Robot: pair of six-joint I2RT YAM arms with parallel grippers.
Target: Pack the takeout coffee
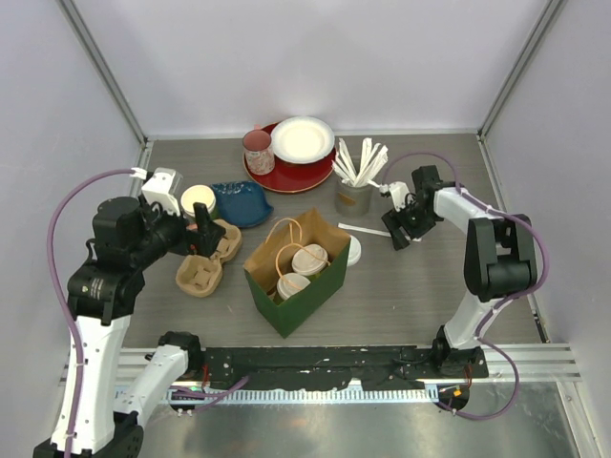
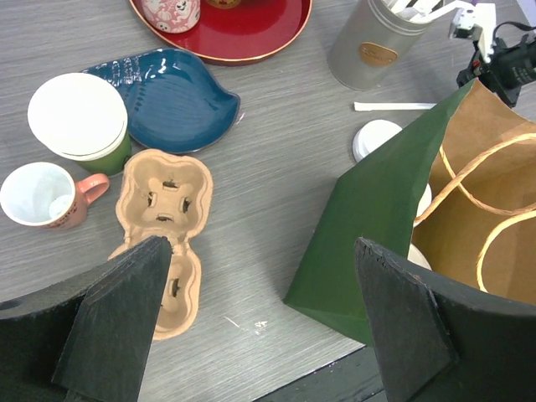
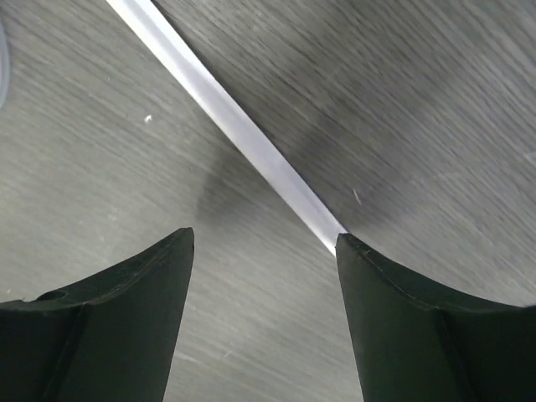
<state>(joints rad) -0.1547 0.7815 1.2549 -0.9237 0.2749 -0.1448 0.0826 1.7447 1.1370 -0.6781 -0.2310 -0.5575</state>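
A green paper bag stands open mid-table with two white-lidded coffee cups inside. A third green cup with a white lid stands at the left; it also shows in the left wrist view. A loose white lid lies against the bag's right side. My left gripper is open and empty, above the table between the carrier and the bag. My right gripper is open, low over the end of a white stir stick.
A cardboard cup carrier lies left of the bag. A blue leaf dish, a red plate with a white plate and a pink cup, and a tin of white sticks stand behind. A white mug with a pink handle is far left.
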